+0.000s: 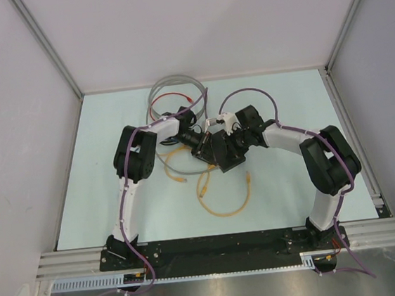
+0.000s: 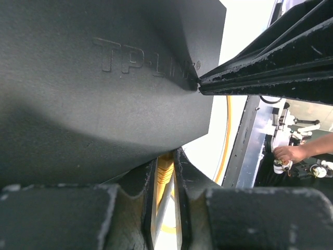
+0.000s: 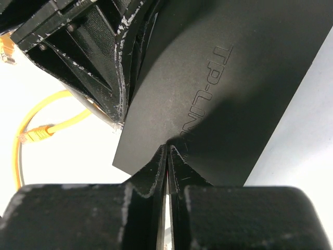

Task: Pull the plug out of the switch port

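The switch [image 1: 221, 154] is a flat matte-black box lying mid-table between both arms; its lid with raised lettering fills the left wrist view [image 2: 104, 104] and the right wrist view [image 3: 234, 94]. My left gripper [image 2: 165, 156] is shut on a yellow plug [image 2: 165, 169] right at the switch's edge; the port itself is hidden. It shows at the switch's left end from above [image 1: 198, 142]. My right gripper [image 3: 168, 148] is shut, its tips pressed onto the switch's lid, and shows from above [image 1: 229, 139].
A yellow cable [image 1: 225, 205] loops on the table in front of the switch, with a loose yellow plug [image 3: 35, 134]. A grey cable coil [image 1: 175, 87] and a red cable [image 1: 171, 95] lie behind the left arm. White walls enclose the table.
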Available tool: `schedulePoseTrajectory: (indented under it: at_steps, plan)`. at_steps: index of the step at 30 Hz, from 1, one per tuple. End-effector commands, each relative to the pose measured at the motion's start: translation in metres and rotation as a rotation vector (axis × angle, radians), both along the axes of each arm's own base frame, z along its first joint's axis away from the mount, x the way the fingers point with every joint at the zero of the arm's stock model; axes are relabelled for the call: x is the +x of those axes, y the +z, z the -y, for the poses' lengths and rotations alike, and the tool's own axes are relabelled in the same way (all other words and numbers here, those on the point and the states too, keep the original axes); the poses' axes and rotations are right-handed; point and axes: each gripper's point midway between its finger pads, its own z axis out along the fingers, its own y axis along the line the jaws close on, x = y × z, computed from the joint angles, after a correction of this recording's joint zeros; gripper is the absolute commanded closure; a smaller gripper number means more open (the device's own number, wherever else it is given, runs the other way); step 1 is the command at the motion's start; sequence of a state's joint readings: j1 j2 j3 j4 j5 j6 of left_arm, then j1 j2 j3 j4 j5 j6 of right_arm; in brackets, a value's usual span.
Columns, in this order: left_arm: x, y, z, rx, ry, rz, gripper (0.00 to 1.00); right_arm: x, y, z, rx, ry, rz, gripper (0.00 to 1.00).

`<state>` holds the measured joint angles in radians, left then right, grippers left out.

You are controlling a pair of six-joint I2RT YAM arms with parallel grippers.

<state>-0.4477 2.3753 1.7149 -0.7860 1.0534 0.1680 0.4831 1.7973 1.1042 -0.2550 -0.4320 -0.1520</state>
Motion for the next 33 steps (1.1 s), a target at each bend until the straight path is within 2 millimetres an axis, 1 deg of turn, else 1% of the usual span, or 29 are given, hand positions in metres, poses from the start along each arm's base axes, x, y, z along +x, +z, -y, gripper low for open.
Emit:
schedulePoseTrajectory:
  at_steps: [1, 4, 5, 7, 8, 9, 10, 13, 14, 16, 17, 18, 19, 22, 23, 26, 28, 32, 33]
  plan:
    - [0.002, -0.006, -0.012, 0.049, -0.023, 0.091, 1.00, -0.008, -0.025, 0.011, -0.097, 0.012, -0.029, 0.96]
    - [0.003, -0.004, -0.016, 0.064, -0.026, 0.097, 1.00, -0.005, -0.021, 0.012, -0.099, 0.022, -0.006, 0.97]
    - [0.010, -0.001, -0.015, 0.066, -0.035, 0.129, 1.00, -0.004, -0.020, 0.011, -0.099, 0.029, 0.005, 0.98]
    - [0.013, -0.005, -0.017, 0.085, -0.042, 0.129, 1.00, -0.003, -0.019, 0.010, -0.103, 0.034, 0.020, 0.98]
    - [0.023, -0.002, -0.016, 0.091, -0.048, 0.174, 1.00, -0.002, -0.020, 0.010, -0.112, 0.032, 0.025, 0.99]
    - [0.026, -0.006, -0.017, 0.103, -0.049, 0.179, 1.00, -0.001, -0.021, 0.009, -0.118, 0.034, 0.024, 0.99]
    - [0.029, -0.006, -0.017, 0.113, -0.051, 0.195, 1.00, -0.006, -0.024, 0.008, -0.126, 0.044, 0.014, 0.99]
    - [0.023, -0.011, -0.022, 0.136, -0.077, 0.209, 1.00, -0.014, -0.024, 0.003, -0.129, 0.090, 0.012, 1.00]
    - [0.013, -0.019, -0.027, 0.149, -0.087, 0.182, 1.00, -0.015, -0.028, 0.004, -0.144, 0.089, 0.005, 1.00]
    - [0.003, -0.026, -0.031, 0.156, -0.092, 0.168, 1.00, -0.019, -0.032, 0.004, -0.160, 0.093, -0.024, 1.00]
    - [-0.008, -0.031, -0.036, 0.165, -0.095, 0.142, 1.00, -0.019, -0.035, 0.004, -0.162, 0.091, -0.037, 1.00]
    - [-0.011, -0.032, -0.036, 0.166, -0.097, 0.137, 1.00, -0.020, -0.036, 0.004, -0.163, 0.091, -0.044, 1.00]
    - [-0.013, -0.032, -0.037, 0.165, -0.096, 0.135, 1.00, -0.021, -0.037, 0.005, -0.165, 0.092, -0.050, 1.00]
    - [-0.007, -0.026, -0.039, 0.171, -0.107, 0.160, 1.00, -0.021, -0.037, 0.006, -0.171, 0.090, -0.052, 1.00]
    - [0.000, -0.023, -0.037, 0.170, -0.116, 0.191, 1.00, -0.021, -0.037, 0.006, -0.173, 0.089, -0.051, 1.00]
    - [0.009, -0.020, -0.038, 0.182, -0.120, 0.220, 1.00, -0.021, -0.038, 0.005, -0.172, 0.088, -0.052, 1.00]
    - [0.008, -0.020, -0.039, 0.182, -0.123, 0.220, 1.00, -0.022, -0.037, 0.005, -0.172, 0.093, -0.052, 1.00]
    - [-0.001, -0.021, -0.041, 0.179, -0.132, 0.209, 1.00, -0.022, -0.038, 0.006, -0.174, 0.086, -0.061, 1.00]
    - [-0.001, -0.019, -0.043, 0.184, -0.133, 0.216, 1.00, -0.023, -0.038, 0.007, -0.175, 0.085, -0.063, 1.00]
